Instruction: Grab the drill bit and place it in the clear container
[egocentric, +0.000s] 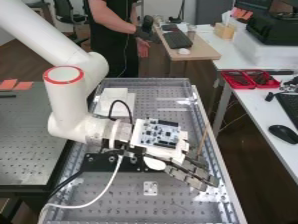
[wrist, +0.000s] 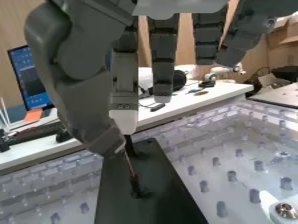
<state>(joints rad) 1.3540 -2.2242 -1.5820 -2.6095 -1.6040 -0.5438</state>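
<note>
The dark grey robot hand (egocentric: 190, 172) reaches out over the silvery perforated metal bench (egocentric: 123, 200), near the bench's right-hand long edge as the high view shows it. Its grip is narrow: the thumb and a finger come together at the upper end of the thin, reddish-brown drill bit (wrist: 130, 164), apparently pinching it. The bit points down, slightly tilted, to the flat black rectangular plate (wrist: 156, 205) below; whether its dark lower end touches the plate is hard to tell. Pinching so high probably serves to keep the fingertips off the plate and leave the lower length free to come away. The pinch is small, so the bit could swivel or slip; a straight lift before any sideways travel to the clear container seems wise. Farther out, stacked flat white blocks (egocentric: 115, 101) lie by the bench's far left corner.
</note>
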